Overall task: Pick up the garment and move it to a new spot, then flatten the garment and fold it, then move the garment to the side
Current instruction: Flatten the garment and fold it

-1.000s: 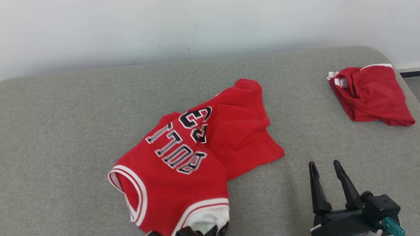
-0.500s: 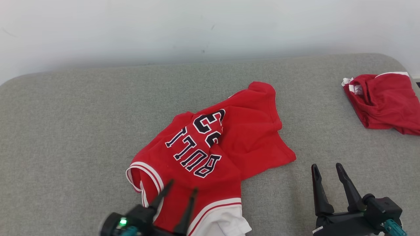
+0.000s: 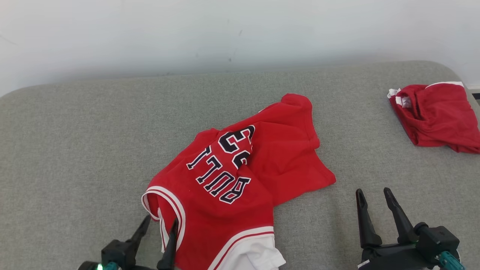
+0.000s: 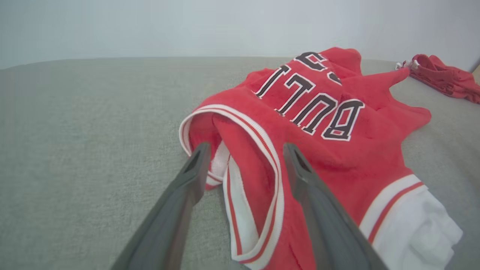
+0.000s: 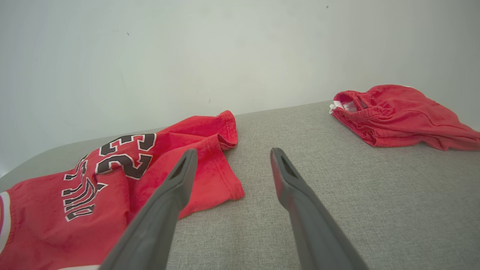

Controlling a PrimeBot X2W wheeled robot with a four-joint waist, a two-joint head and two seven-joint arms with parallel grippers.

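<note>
Red basketball jersey [image 3: 240,176], crumpled, lies mid-tabletop [image 3: 75,142] with its lettering up. I see my left pincer [image 3: 160,221] with fingers spread either side of the striped armhole trim. My right pincer [image 3: 373,192], likewise spread, grasps nothing beside the jersey.

Plain room, grey upholstery [image 3: 75,131] (white wall [image 3: 150,30])

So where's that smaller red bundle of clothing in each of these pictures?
Head view: the red bundle lies at the far right edge, in the upper half.
Left wrist view: upper right corner, partly cut off by the edge.
Right wrist view: upper right.
Shared landmark: the lettered red jersey, left of the bundle in every view.
</note>
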